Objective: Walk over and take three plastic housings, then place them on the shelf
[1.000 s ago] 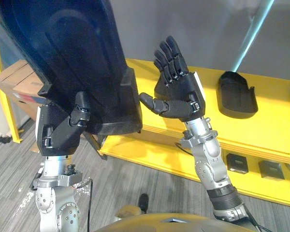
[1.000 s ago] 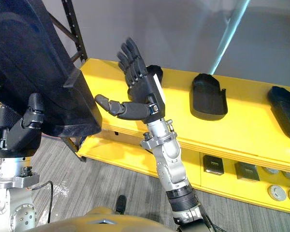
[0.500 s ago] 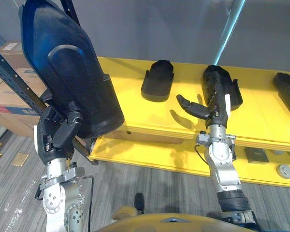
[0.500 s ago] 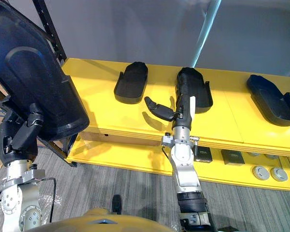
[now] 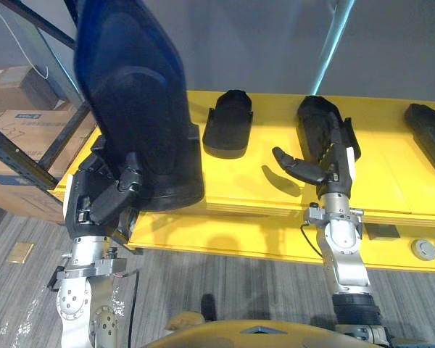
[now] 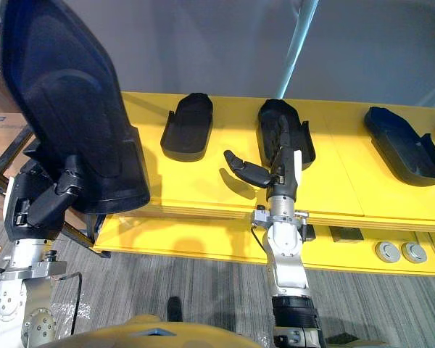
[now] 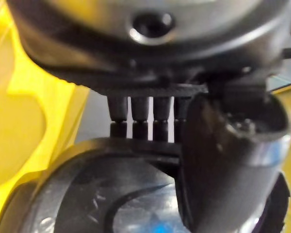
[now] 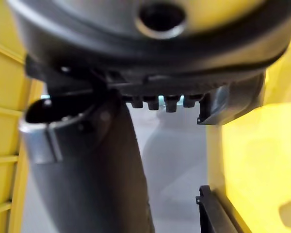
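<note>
Brown boxes [image 5: 18, 123] sit far left, behind a dark rack [image 5: 29, 159]. Next is the left hand [image 5: 101, 206]. It holds a big housing [image 5: 134, 109], black & standing up tall. The thumb [image 5: 128, 180] is bent over the front of it, near the bottom. In the left wrist view the fingers [image 7: 145, 116] sit in a tight row & go down behind the housing's rim, so the hand pinches it btw thumb & fingers. The bottom of the big housing is at the front edge of the yellow shelf [image 5: 232, 181]; can't tell if it touches the shelf.

On the shelf, on the thumb side of the right hand [image 5: 330, 170], lies a 2nd housing [image 5: 228, 123]. It is small, black & flat, well apart from that thumb. The right hand is up over the shelf w/ nothing in it. Its fingers are straight & pressed together, pointing away from the robot, & its thumb sticks out to the side. Just past those fingertips, partly hidden by them, lies a 3rd housing [image 5: 312, 116]. On the side away from the thumb, well apart from the fingers, a 4th housing [image 5: 429, 141] lies on the shelf. Lower down on that side, under the shelf top, are round grey parts [image 6: 395, 251].
</note>
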